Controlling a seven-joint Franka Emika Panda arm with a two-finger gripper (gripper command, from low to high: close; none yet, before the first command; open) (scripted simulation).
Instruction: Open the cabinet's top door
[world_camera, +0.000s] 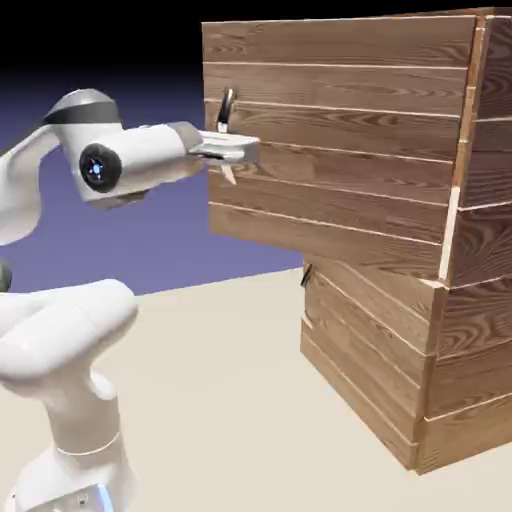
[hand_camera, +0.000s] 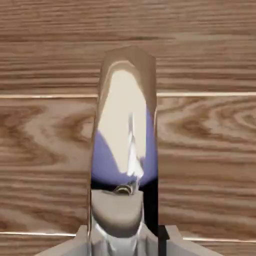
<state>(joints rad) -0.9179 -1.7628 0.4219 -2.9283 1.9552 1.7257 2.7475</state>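
The cabinet (world_camera: 400, 330) of brown wood planks stands at the exterior view's right, taller than the arm. Its top door (world_camera: 340, 150) is the upper plank panel, and its left edge juts well out past the lower panel toward the arm. A small bar handle (world_camera: 226, 108) runs upright near that left edge. My gripper (world_camera: 238, 151) reaches in level from the left and is shut on this handle. In the hand view the shiny metal handle (hand_camera: 125, 125) rises large between my grey fingertips (hand_camera: 82, 243), with the door's wood grain (hand_camera: 210, 140) behind it.
The lower door panel (world_camera: 370, 360) carries its own small dark handle (world_camera: 306, 275) at its left edge, below the top door. My white arm's base (world_camera: 70, 420) stands at the lower left on the pale table (world_camera: 230, 390).
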